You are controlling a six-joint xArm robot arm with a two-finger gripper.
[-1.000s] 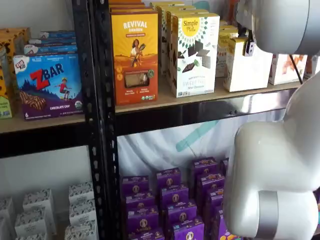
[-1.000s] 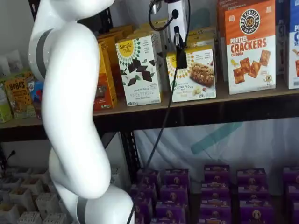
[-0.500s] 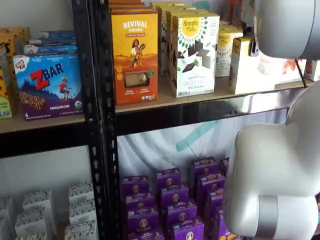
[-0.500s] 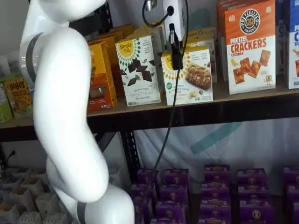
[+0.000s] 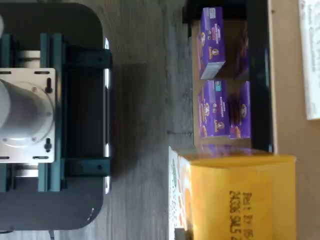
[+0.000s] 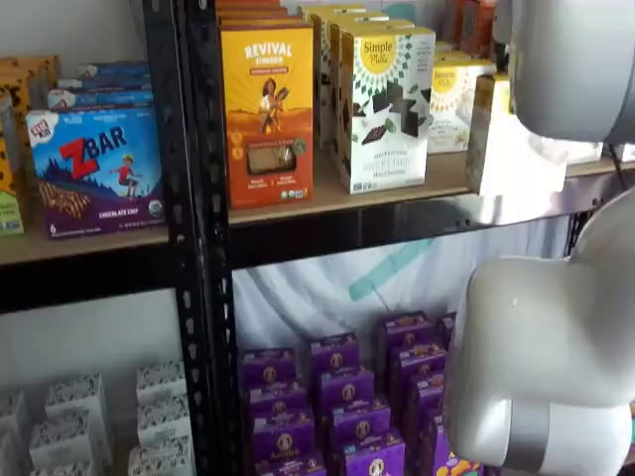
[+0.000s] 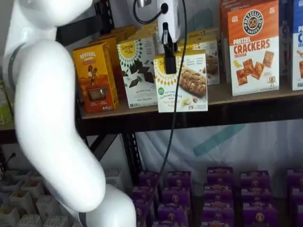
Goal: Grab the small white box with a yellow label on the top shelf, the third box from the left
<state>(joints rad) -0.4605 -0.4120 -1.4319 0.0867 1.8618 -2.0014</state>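
On your left stand the Revival box (image 7: 94,78) and the Simple Mills chocolate-square box (image 7: 137,71), both on the top shelf (image 7: 246,94). The gripper (image 7: 166,56) grips the small white box (image 7: 182,81) from above, fingers closed on it, and the box hangs past the shelf's front edge. You have the grab done; judged from this, only carrying it clear remains. The pretzel cracker box (image 7: 253,47) stands right.

One small white box (image 7: 182,82) hangs under the gripper (image 7: 167,52); one Pretzel Crackers box (image 7: 253,47) beside it; one orange Revival box (image 6: 267,111) (more queue behind); many purple boxes (image 7: 218,192) show fronts below in a shelf view.
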